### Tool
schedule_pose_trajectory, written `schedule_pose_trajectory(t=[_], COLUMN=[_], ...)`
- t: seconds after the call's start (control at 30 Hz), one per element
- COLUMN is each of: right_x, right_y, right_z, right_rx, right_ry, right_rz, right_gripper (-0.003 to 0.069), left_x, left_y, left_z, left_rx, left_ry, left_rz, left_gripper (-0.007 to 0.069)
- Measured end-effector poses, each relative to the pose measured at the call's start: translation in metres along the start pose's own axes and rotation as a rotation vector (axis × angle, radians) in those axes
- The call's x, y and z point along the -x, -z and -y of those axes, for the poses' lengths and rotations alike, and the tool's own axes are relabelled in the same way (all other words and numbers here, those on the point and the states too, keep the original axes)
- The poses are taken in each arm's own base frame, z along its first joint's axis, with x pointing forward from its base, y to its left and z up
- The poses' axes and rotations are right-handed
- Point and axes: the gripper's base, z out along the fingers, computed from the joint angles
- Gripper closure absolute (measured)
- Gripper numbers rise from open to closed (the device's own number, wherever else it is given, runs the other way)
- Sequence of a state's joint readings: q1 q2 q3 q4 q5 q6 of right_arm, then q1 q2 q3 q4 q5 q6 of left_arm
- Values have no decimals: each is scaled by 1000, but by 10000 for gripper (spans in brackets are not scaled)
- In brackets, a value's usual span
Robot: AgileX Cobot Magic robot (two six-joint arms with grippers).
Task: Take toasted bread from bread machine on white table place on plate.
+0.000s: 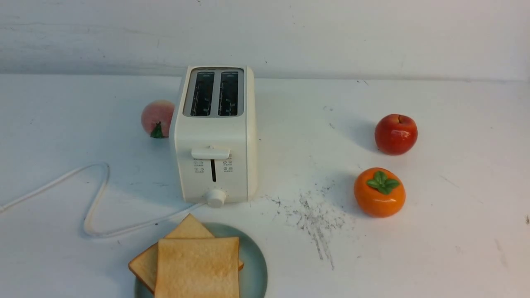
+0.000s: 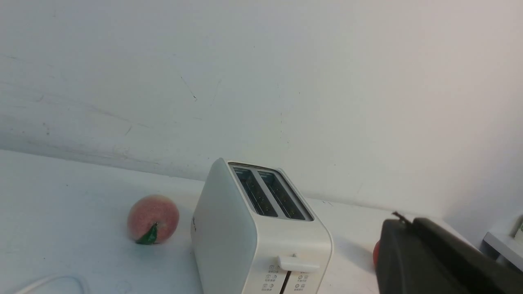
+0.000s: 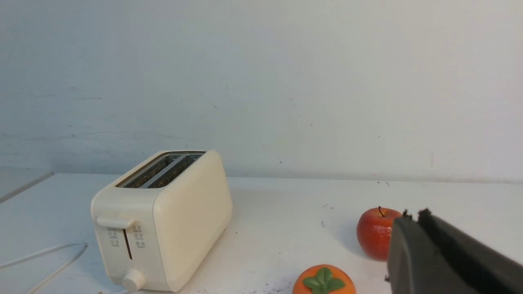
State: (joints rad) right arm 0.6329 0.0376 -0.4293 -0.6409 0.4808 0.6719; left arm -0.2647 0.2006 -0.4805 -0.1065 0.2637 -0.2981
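Two slices of toasted bread [image 1: 198, 265] lie overlapping on the pale blue-green plate [image 1: 253, 265] at the front edge of the white table [image 1: 434, 231]. Just behind the plate stands the cream bread machine [image 1: 215, 136], both slots dark and empty, its lever up. The bread machine [image 2: 261, 232] shows in the left wrist view, and the bread machine [image 3: 163, 216] in the right wrist view too. My left gripper [image 2: 402, 222] is shut with nothing in it, held up in front of the toaster. My right gripper [image 3: 412, 215] is shut and empty, in front of the red apple. Neither arm appears in the front view.
A peach [image 1: 157, 118] sits left of the toaster. A red apple [image 1: 396, 134] and an orange persimmon [image 1: 379, 192] stand on the right. The white cord [image 1: 93, 198] loops across the left front. Dark scratch marks [image 1: 314, 219] lie right of the plate.
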Motion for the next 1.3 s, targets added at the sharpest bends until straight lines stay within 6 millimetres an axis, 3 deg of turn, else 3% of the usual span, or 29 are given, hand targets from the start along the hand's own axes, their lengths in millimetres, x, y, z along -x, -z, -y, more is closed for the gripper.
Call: schedule_pose_trajectory(t=[0.37, 0.57, 0.6, 0.77, 0.87, 1.0, 1.3], right_x=[0, 0, 0, 0, 0, 1, 1], right_y=[0, 0, 0, 0, 0, 0, 0], right_z=[0, 0, 0, 0, 0, 0, 0], right_rx=[-1, -1, -1, -1, 1, 2, 2], right_ry=[4, 2, 2, 2, 2, 2, 1], right_rz=[2, 1, 1, 1, 4, 6, 6], right_gripper=[636, 631, 629, 627, 625, 620, 616], left_x=[-5, -45, -65, -122, -141, -150, -150], left_y=[-1, 2, 6, 10, 12, 15, 15], left_z=[-2, -26, -37, -65, -74, -77, -77], left_rx=[7, 152, 204, 301, 345, 374, 374], left_ry=[0, -8, -14, -51, -60, -50, -51], left_rz=[-7, -24, -33, -133, -237, -315, -316], left_gripper=[613, 607, 607, 605, 604, 596, 589])
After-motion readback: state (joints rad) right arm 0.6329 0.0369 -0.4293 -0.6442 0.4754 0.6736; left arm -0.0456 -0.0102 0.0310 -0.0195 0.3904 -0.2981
